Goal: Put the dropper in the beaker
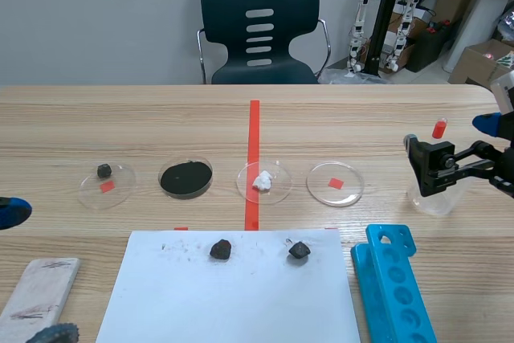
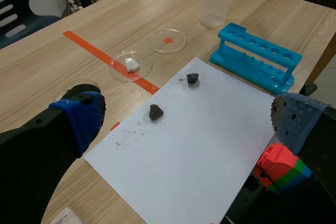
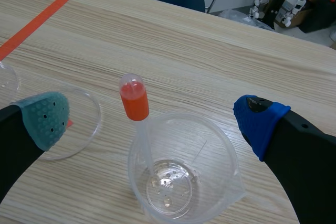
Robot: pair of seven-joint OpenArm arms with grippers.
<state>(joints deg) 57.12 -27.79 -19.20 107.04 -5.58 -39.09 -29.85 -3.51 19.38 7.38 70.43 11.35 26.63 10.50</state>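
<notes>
The right gripper (image 3: pixel 152 119) hangs with its 2 fingers spread wide, holding nothing, 1 pad on either side of the beaker (image 3: pixel 212 153) just below it. The dropper (image 3: pixel 135 103) stands inside the beaker, tip down on the base, its stem leaning on the rim at the side of the grey-green pad, with the bulb above the rim. Neither pad touches it.

On this showing the task looks all but done: the dropper is in and released, and the only thing left would be for the arm to draw clear without knocking it.

The dropper has a thin clear stem and a soft orange-red bulb. The beaker is clear plastic with a pouring lip and looks light enough to tip. Specks on its base may be droplets, though that cannot be told for sure.

The left gripper (image 2: pixel 186 121) is also spread and holding nothing, high over the near table edge, well apart from the beaker. Between the 2 arms lie a white sheet (image 1: pixel 233 303) bearing 2 dark lumps (image 1: pixel 221 249), a blue rack (image 1: pixel 393 287) and a row of 4 dishes (image 1: pixel 336 185).
</notes>
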